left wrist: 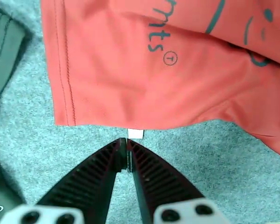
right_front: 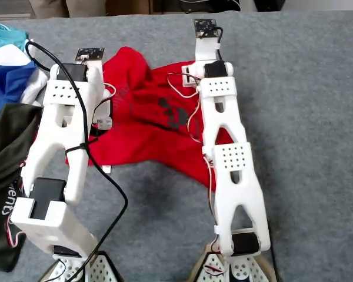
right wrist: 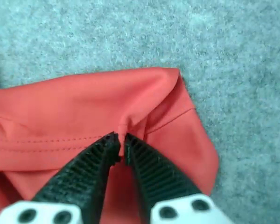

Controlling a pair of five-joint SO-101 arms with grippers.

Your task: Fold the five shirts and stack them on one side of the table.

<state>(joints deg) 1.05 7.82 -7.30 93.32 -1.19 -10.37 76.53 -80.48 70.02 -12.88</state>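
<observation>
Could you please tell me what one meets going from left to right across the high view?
Heap of shirts → left arm → red shirt → right arm → grey table.

Left arm: white shell, hole grids, thick black cable
Right arm: white shell, oval cut-outs, thin red and white wires
Motors: black blocks
Left pincer, right pincer: black ribbed fingers, white bases, dark screw holes

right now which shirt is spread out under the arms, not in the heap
The red shirt: it lies spread in the middle, while the dark shirt, blue and white shirt and teal shirt are heaped to one side.
</observation>
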